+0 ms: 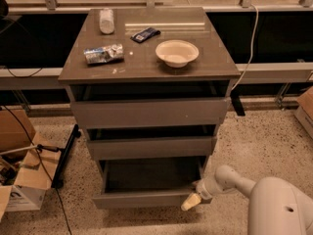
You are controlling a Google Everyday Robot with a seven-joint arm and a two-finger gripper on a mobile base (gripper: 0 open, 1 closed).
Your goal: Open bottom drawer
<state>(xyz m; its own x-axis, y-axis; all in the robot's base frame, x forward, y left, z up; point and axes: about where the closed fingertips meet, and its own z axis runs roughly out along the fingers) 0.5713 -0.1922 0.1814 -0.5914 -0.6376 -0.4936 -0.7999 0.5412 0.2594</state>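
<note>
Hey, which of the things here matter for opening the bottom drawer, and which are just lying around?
Job: bottom drawer, pulled partly out; hand at its front right corner.
Lying about: bowl, crumpled packet, dark wrapper and white container on the cabinet top; cardboard box on the floor.

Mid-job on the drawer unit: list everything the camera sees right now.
bottom drawer: one, grey-brown, lowest, standing open
middle drawer: one, grey-brown, directly above
top drawer: one, grey-brown, under the tabletop
bowl: one, white, tabletop right
crushed can: one, silver-blue, tabletop left
wrapper: one, dark, tabletop rear centre
container: one, white, tabletop rear left
cardboard boxes: at least two, brown, floor left and right
cable: one, white, right of unit
arm: one, white, lower right
end effector: one, pale, at the bottom drawer's right front corner
</note>
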